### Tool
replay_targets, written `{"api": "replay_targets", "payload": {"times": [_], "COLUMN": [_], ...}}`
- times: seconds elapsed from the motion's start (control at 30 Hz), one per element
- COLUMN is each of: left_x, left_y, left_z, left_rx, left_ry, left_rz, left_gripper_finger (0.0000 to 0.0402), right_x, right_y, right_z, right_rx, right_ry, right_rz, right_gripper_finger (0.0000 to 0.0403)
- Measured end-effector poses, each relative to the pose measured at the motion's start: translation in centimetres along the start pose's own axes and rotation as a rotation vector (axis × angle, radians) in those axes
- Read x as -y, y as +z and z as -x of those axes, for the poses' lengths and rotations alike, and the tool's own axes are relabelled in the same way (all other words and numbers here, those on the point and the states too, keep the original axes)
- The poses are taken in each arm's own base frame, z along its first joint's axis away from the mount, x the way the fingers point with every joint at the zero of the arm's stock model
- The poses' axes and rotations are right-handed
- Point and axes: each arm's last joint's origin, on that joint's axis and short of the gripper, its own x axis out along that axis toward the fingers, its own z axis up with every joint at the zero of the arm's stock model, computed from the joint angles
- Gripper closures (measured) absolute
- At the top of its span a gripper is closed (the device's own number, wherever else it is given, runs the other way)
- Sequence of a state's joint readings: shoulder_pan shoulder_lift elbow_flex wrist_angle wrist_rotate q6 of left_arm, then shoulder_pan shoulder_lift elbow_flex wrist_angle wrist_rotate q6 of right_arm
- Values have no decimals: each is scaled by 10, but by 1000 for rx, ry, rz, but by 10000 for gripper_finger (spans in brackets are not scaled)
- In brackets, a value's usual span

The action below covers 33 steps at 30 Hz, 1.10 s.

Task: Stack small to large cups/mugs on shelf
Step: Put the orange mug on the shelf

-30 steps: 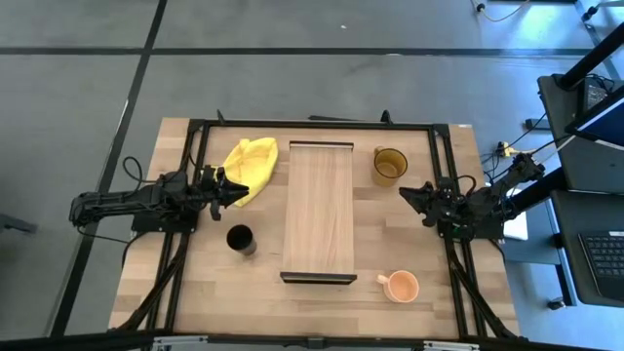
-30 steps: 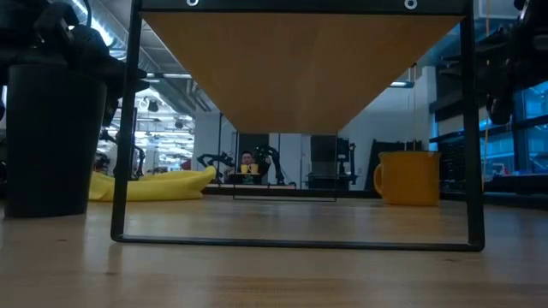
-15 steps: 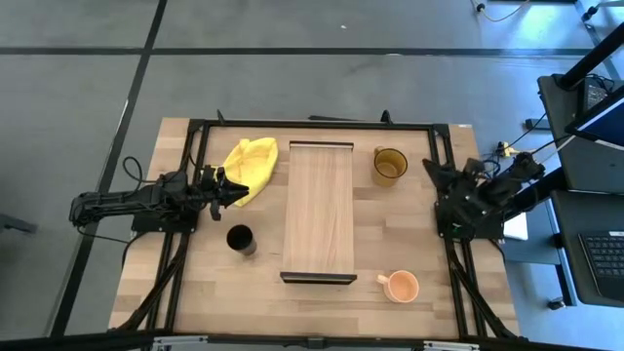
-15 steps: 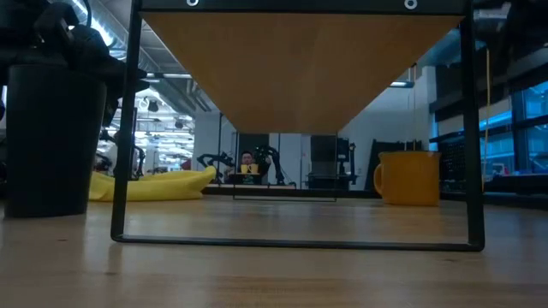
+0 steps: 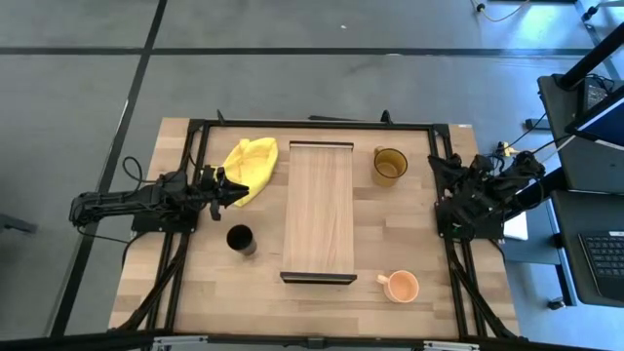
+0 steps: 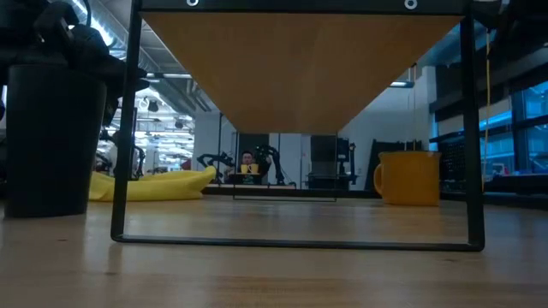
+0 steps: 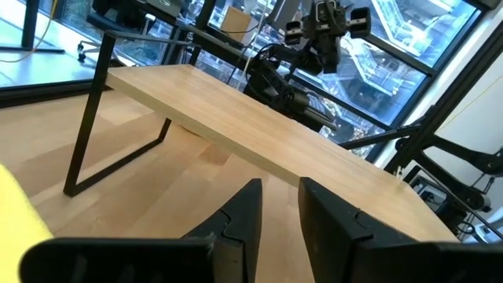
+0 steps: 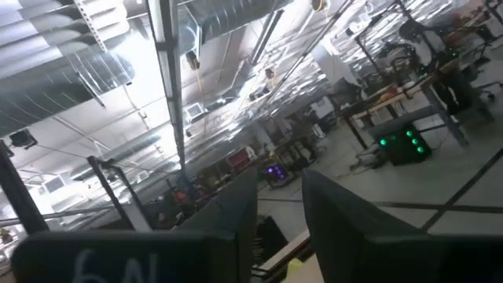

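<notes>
The shelf [image 5: 318, 211], a long light-wood board, stands on its dark end brackets in the table's middle; the low view shows its underside [image 6: 300, 68]. The small black cup [image 5: 240, 239] stands to its left, also seen in the low view [image 6: 51, 137]. The amber mug [image 5: 388, 166] stands at the far right, and it shows in the low view too [image 6: 411, 178]. The peach mug [image 5: 400, 286] stands at the near right. My left gripper [image 5: 237, 188] is open and empty beside the yellow cloth. My right gripper [image 5: 437, 166] is part open and empty, raised at the table's right edge and tipped up toward the ceiling.
A yellow cloth [image 5: 249, 164] lies left of the shelf's far end, just beyond my left gripper. A dark frame [image 5: 312, 124] runs round the table. Bare tabletop [image 5: 390, 229] lies between the amber and peach mugs.
My right gripper has drawn back toward the table's right and far edges, away from the amber mug, rising and tipping upward out of the low view. My left arm and all the cups stay still.
</notes>
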State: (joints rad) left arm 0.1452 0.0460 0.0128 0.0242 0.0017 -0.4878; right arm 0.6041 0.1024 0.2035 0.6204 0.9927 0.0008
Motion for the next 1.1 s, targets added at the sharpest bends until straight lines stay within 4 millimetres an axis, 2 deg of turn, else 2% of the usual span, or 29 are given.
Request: {"api": "replay_targets", "payload": {"times": [0.23, 0.37, 0.5, 0.57, 0.67, 0.73, 0.83, 0.97, 1.1], "left_x": [0, 1, 1, 2, 2, 2, 2, 4, 5], "left_y": [1, 1, 3, 4, 4, 4, 4, 7, 9], "left_z": [0, 0, 0, 0, 0, 0, 0, 0, 1], "left_rx": [7, 14, 30, 40, 42, 42, 44, 72, 95], "left_ry": [-4, -7, -15, -21, -23, -23, -24, -39, -52], "left_rz": [1, 0, 1, 13, 34, 34, 34, 34, 34], "left_gripper_finger": [321, 321, 321, 321, 321, 321, 321, 321, 321], "right_x": [0, 1, -2, -4, -8, -16, -32, -56, -74], "right_y": [-2, -4, -6, -3, 14, 27, 44, 57, 61], "right_z": [0, 0, 0, 0, -1, -5, -17, -36, -49], "right_rx": [-15, -22, -41, -20, 50, 61, 8, -172, -377], "right_ry": [-9, -40, 73, 105, 189, 233, 195, 28, -76], "right_rz": [-44, 45, -56, -107, -163, -126, 17, 247, 343], "right_gripper_finger": [299, 299, 299, 299, 299, 299, 299, 299, 299]}}
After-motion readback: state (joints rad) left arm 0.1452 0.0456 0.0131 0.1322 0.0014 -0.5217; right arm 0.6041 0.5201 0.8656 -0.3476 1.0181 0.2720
